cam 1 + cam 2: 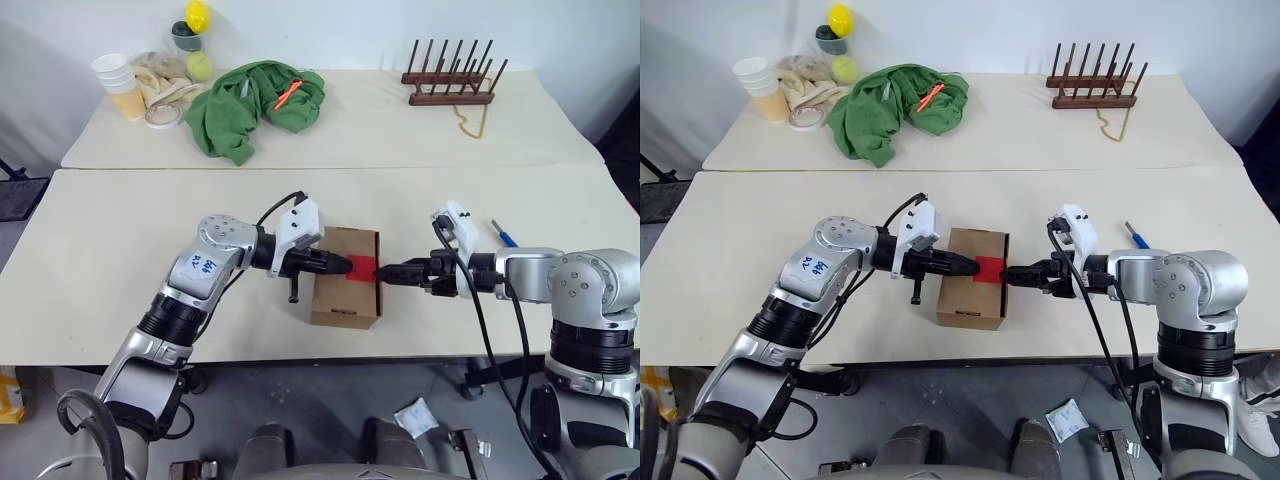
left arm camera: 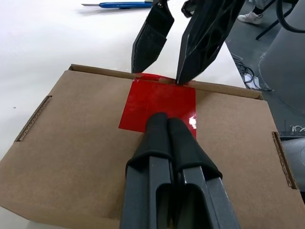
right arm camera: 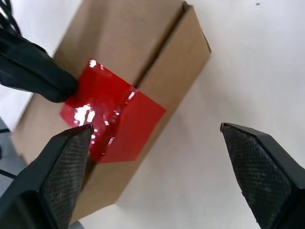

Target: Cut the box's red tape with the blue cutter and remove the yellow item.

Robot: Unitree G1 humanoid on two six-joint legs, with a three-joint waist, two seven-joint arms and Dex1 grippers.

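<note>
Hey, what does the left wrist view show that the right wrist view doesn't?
The left wrist view alone shows the blue cutter lying on the table beyond the box, with both pincers meeting at the red tape: the shut left pincer resting on it and the open right pincer at the flap edge. The right wrist view alone shows the tape folding over the box's edge and down its side. Both show the box, the red tape and the two pincers.
</note>
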